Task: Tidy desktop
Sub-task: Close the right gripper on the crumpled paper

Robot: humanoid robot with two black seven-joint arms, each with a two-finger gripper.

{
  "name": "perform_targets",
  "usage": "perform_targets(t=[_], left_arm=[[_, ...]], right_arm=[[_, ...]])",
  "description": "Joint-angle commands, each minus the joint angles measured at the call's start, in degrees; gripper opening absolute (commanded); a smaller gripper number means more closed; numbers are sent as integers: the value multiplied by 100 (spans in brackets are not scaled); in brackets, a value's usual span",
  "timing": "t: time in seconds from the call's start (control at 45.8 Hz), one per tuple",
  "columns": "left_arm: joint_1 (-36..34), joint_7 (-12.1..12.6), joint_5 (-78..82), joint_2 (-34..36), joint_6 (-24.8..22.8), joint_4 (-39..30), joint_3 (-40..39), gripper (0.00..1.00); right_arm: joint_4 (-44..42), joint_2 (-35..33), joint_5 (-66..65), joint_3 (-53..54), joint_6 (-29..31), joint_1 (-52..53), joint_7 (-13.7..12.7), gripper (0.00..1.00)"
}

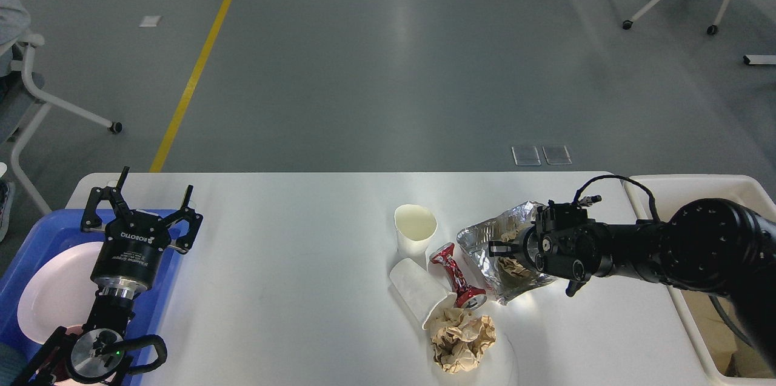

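Observation:
The white desktop (291,265) holds a cluster of litter right of centre. There is an upright paper cup (415,227), a paper cup on its side (417,292), a crushed red can (456,273), a crumpled brown paper ball (462,342) and a silver foil bag (485,252) with brown paper in it. My right gripper (501,251) comes in from the right, low over the table. Its fingers are closed on the bag's crumpled open side. My left gripper (148,199) is open and empty, above the far end of the blue tray (162,289).
A white plate (57,295) lies in the blue tray at the left edge. A cream plastic bin (679,187) stands beside the table's right end, partly under my right arm. Chairs stand on the grey floor at far left and far right.

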Motion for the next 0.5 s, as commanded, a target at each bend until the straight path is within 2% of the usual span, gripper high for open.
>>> perform_targets(t=[0.0,0.328,0.481], left_arm=[[0,1,0,0,2,0,0,96],[0,1,0,0,-6,0,0,96],[0,1,0,0,-6,0,0,96]], right_arm=[[-1,-44,21,-21,8,46,-4,0],[236,-264,565,-3,465,432,75,0],[640,-650,847,-29,816,985,75,0]])
